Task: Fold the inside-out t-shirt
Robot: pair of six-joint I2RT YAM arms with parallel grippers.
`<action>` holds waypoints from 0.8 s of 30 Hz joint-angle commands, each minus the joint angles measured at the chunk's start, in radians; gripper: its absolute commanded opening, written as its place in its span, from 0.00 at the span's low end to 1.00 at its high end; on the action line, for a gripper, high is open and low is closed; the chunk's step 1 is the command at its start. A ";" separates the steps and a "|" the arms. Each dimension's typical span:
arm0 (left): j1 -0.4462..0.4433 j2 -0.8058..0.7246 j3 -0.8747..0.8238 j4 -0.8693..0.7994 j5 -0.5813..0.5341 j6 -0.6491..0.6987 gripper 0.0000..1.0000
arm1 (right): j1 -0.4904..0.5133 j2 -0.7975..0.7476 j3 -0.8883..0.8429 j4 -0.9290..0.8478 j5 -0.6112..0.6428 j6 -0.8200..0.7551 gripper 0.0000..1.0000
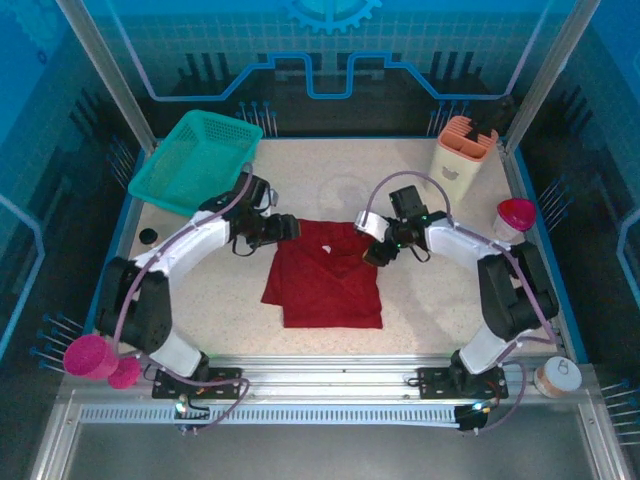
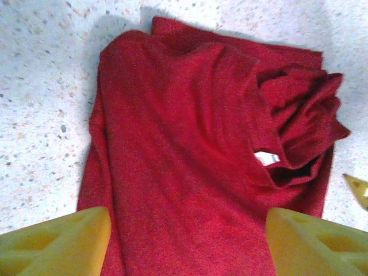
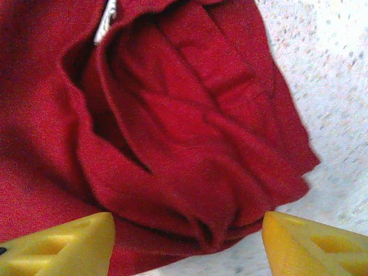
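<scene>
Watching from the top view. The inside-out t-shirt (image 1: 325, 275) is lying mid-table, roughly flat, its long axis running 12 to 6 o'clock with the collar end at 12. Most of it is smoothed. The far right corner is bunching into folds around the neck, where the white tag (image 2: 266, 157) is peeking out.

The left gripper (image 1: 285, 228) is hanging at the shirt's 11 o'clock corner, fingers spread wide with nothing between them. The right gripper (image 1: 375, 250) is sitting at the 1 o'clock corner, right over the bunched part, also spread and empty. Through both wrist cameras I'm seeing cloth directly below and ahead of the fingertips, so each arm is lining up on its own far corner. I'm judging the right arm nearer to the part needing work. I cannot tell whether it is touching the cloth; the left is clear above it.

The speckled table (image 1: 430, 300) is lying bare from the shirt's 3 to 9 o'clock through 6, giving room to fold toward me. The teal basket (image 1: 195, 160) is sitting well apart at 10 o'clock, a tan holder (image 1: 462, 160) at 2.
</scene>
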 commanded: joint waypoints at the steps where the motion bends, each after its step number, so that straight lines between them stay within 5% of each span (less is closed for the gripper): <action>1: 0.009 0.039 -0.013 0.015 0.038 0.027 0.73 | -0.028 0.042 0.074 -0.081 0.005 -0.245 0.70; 5: 0.009 0.081 -0.062 0.099 0.068 0.027 0.73 | -0.035 0.090 0.123 -0.138 -0.092 -0.308 0.65; 11: 0.009 0.151 -0.076 0.156 0.102 0.048 0.65 | -0.031 0.165 0.136 -0.171 -0.058 -0.336 0.67; 14: 0.009 0.182 -0.089 0.198 0.128 0.052 0.63 | -0.019 0.198 0.158 -0.141 -0.033 -0.300 0.60; 17: 0.009 0.210 -0.083 0.234 0.180 0.060 0.49 | -0.004 0.188 0.189 -0.220 -0.077 -0.284 0.30; 19: 0.008 0.211 -0.080 0.262 0.218 0.087 0.26 | 0.001 0.146 0.197 -0.291 -0.132 -0.284 0.13; 21: 0.008 0.192 -0.077 0.276 0.245 0.120 0.03 | 0.004 0.102 0.192 -0.350 -0.172 -0.287 0.11; 24: 0.008 0.100 -0.104 0.306 0.256 0.153 0.00 | 0.003 0.064 0.202 -0.427 -0.146 -0.287 0.12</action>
